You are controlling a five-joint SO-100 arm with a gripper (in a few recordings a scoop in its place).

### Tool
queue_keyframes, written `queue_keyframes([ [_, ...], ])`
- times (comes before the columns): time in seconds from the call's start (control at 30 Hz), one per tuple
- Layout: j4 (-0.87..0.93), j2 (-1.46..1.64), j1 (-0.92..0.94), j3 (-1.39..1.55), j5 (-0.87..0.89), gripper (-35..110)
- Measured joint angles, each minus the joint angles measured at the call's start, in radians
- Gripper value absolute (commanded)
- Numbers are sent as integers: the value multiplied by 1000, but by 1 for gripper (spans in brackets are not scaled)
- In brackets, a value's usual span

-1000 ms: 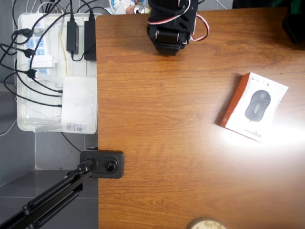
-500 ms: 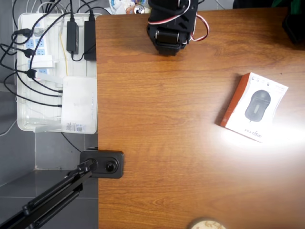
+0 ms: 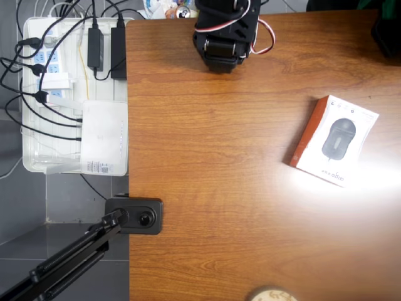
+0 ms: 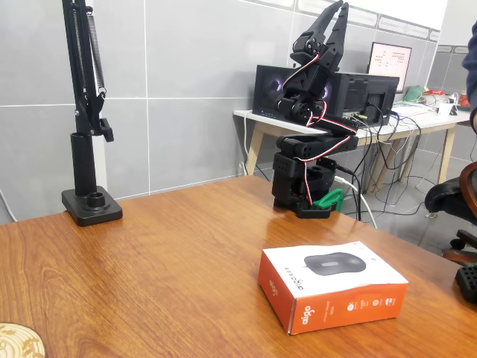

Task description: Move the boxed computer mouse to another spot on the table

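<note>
One boxed computer mouse (image 4: 332, 284) on the table (image 3: 213, 188), one raised gripper (image 4: 333, 16).

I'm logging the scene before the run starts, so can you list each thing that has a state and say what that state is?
Boxed computer mouse: closed, lying flat on the table, picture side up, untouched.
Gripper: raised high above the arm's base, pointing up, holding nothing; I cannot tell whether it is open.
Power strips: several cables plugged in, lying in the white tray.
White router-like box: lying flat in the tray, cables attached.

Office/lab: desks w/ monitors (image 4: 387, 63), grey partition walls (image 4: 186, 89), office chair (image 4: 455, 198).
</note>
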Motion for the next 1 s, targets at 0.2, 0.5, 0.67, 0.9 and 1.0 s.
queue_keyframes([
  [0.2, 0, 0, 0, 0, 0, 3],
  [0.5, 626, 0, 48, -221, -26, 0],
  [0.67, 1460, -164, -258, -822, 6, 0],
  [0.9, 2645, -551, -532, -1344, -164, 15],
  [1.0, 2849, -617, -667, -1270, -167, 28],
])
